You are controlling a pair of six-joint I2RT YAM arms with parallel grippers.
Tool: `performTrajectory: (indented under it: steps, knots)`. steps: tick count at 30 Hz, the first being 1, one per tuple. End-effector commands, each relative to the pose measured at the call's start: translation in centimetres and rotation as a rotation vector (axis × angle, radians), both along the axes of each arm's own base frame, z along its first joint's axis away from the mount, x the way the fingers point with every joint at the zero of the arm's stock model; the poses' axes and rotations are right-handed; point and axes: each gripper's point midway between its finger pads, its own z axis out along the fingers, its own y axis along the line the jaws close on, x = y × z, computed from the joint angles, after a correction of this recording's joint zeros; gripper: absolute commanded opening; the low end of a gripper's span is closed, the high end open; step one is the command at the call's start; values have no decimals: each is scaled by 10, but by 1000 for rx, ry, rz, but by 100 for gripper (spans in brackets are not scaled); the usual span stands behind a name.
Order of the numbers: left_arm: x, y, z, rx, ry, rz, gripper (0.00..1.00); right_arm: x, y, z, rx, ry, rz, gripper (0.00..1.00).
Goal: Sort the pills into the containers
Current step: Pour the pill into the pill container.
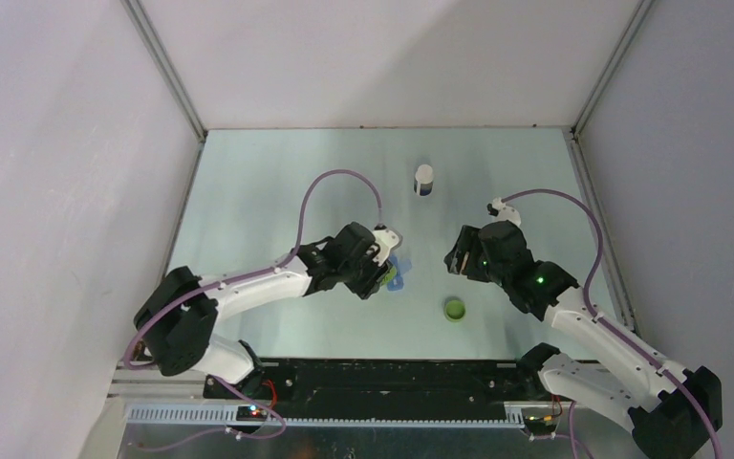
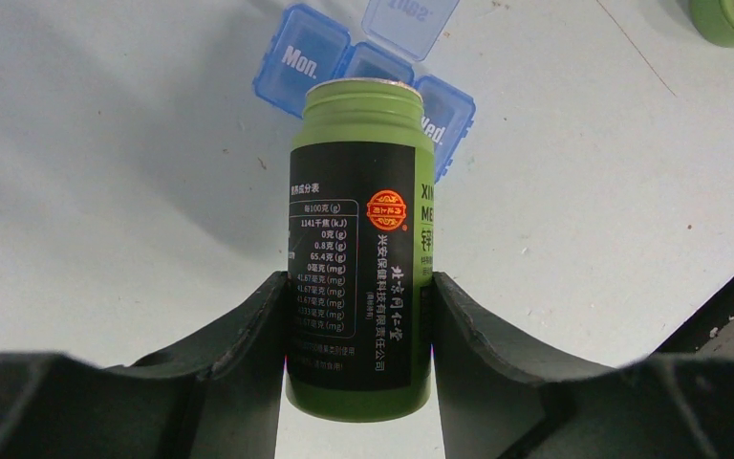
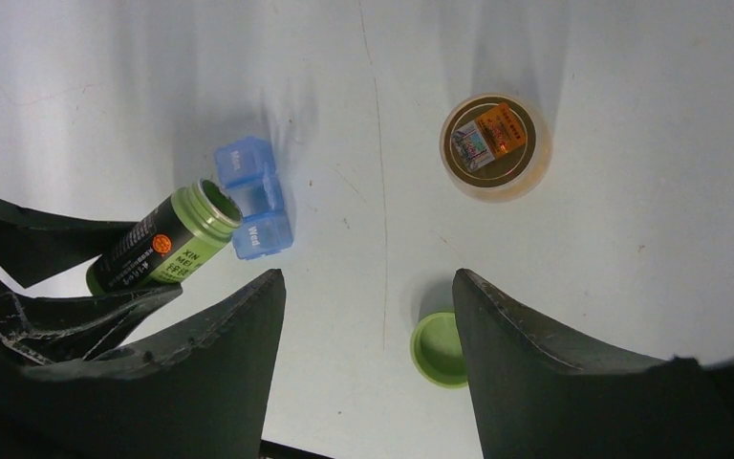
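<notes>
My left gripper (image 2: 358, 282) is shut on a green pill bottle (image 2: 358, 220) with a black label, gripped low on its body. The bottle is uncapped and tilted, its mouth over the blue weekly pill organizer (image 2: 311, 62), whose middle lid stands open between "Mon." and "Wed.". In the top view the left gripper (image 1: 382, 268) hangs over the organizer (image 1: 394, 277) at mid-table. My right gripper (image 3: 365, 277) is open with nothing in it, above the loose green cap (image 3: 437, 349). No pills show in any view.
A second small bottle (image 1: 423, 179) with a pale cap stands upright at the back, and shows from above in the right wrist view (image 3: 494, 145). The green cap (image 1: 455, 309) lies near the front. Grey walls enclose the table (image 1: 268, 191) on three sides.
</notes>
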Motion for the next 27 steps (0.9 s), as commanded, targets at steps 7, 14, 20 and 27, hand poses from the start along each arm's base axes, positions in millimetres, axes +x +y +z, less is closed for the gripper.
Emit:
performTrajectory:
  steps: [7,14,20,27]
  knots:
    - [16,-14,24,11,-64,-1,0,0,-5,1,6,-19,-23,68]
    - [16,-9,19,107,-49,11,0,-2,-5,1,15,-19,-22,67]
    - [11,-15,17,144,-38,-13,0,-2,-5,1,21,-21,-21,67]
    - [8,-16,15,176,-40,-18,0,-2,-3,1,27,-20,-15,67]
